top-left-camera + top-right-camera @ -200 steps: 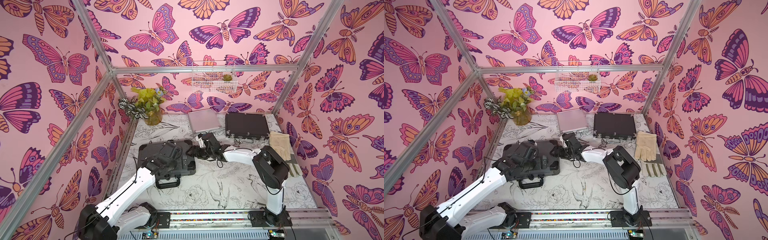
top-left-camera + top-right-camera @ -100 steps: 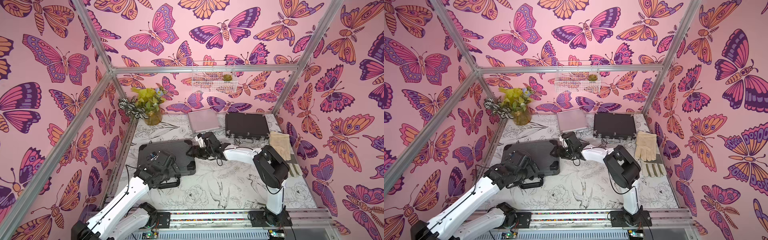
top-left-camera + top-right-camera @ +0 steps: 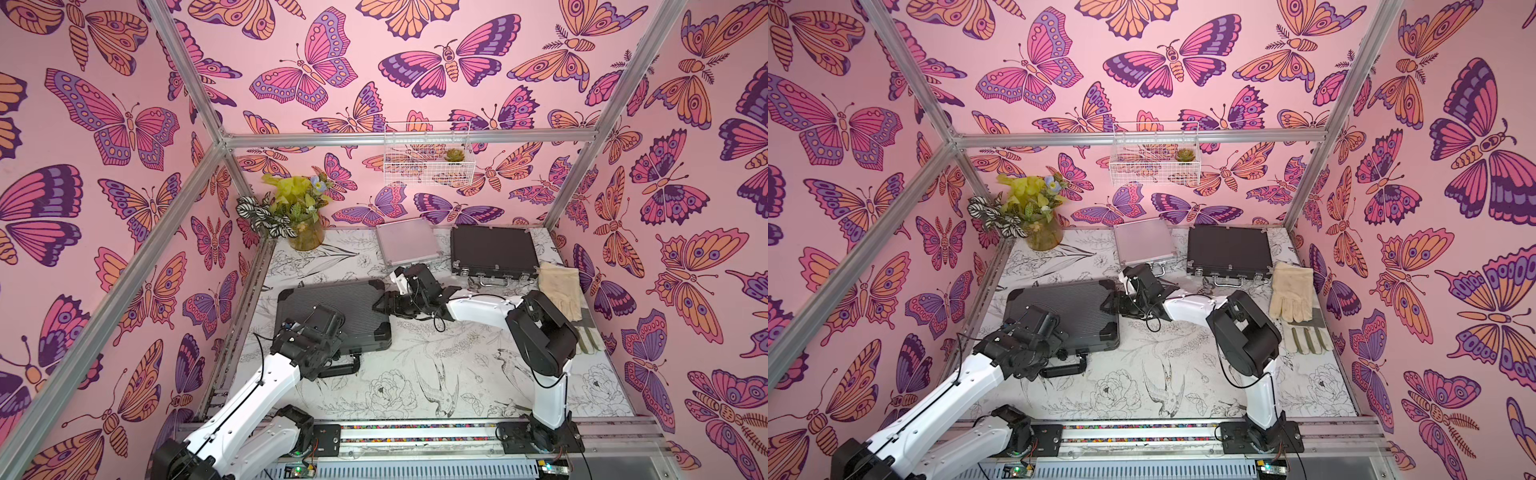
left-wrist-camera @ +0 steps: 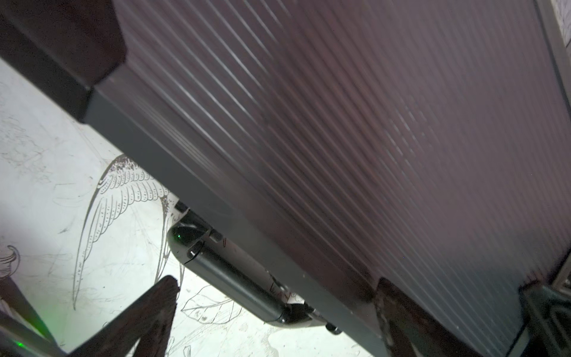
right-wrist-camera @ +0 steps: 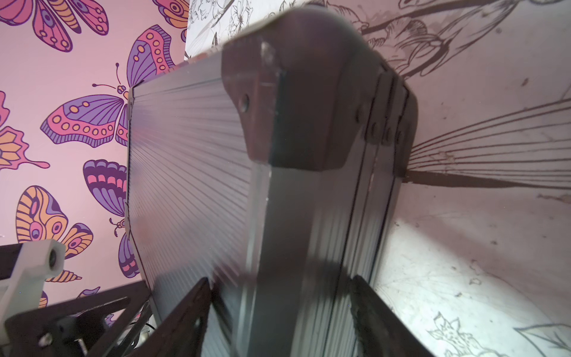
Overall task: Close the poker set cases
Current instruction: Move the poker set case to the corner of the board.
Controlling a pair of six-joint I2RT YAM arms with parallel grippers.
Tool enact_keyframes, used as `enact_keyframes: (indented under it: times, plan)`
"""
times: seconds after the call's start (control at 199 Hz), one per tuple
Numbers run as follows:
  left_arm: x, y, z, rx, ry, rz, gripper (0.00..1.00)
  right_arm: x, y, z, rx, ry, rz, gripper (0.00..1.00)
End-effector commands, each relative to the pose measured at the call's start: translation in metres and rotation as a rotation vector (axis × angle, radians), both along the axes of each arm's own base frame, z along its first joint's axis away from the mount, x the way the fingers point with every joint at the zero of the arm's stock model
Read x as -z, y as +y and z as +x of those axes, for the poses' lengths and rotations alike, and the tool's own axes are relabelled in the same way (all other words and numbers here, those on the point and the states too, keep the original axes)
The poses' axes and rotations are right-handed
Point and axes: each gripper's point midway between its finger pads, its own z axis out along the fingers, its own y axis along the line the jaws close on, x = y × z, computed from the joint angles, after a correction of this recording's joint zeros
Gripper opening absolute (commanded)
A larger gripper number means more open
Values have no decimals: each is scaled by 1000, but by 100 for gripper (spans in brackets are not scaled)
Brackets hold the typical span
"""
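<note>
We see bare room at the front of the white table with drawn birds [image 3: 436, 374]. The big dark-grey ribbed plastic case [image 3: 340, 297] blocks the left side. The white right arm [image 3: 478, 305] lies across the middle. At the back, the small silver metal case [image 3: 405, 243] and the wide black silver-latched case [image 3: 492, 249] leave a thin gap. Pale cloth gloves [image 3: 559, 291] block the right edge.
</note>
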Motion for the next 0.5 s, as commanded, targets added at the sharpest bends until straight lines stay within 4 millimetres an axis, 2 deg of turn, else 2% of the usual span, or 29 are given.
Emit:
enact_keyframes:
  times: [0.0, 0.231, 0.386, 0.497]
  plan:
    - [6, 13, 13, -107, -68, 26, 100, 68, -4, -35, -38, 162, -123, 70]
    - [23, 16, 28, -178, -83, -18, 99, 69, 6, -30, -36, 173, -111, 70]
    - [27, 19, 41, -202, -95, -30, 97, 66, 15, -19, -31, 165, -109, 70]
    - [29, 24, 49, -210, -89, -30, 95, 64, 15, -10, -17, 160, -111, 70]
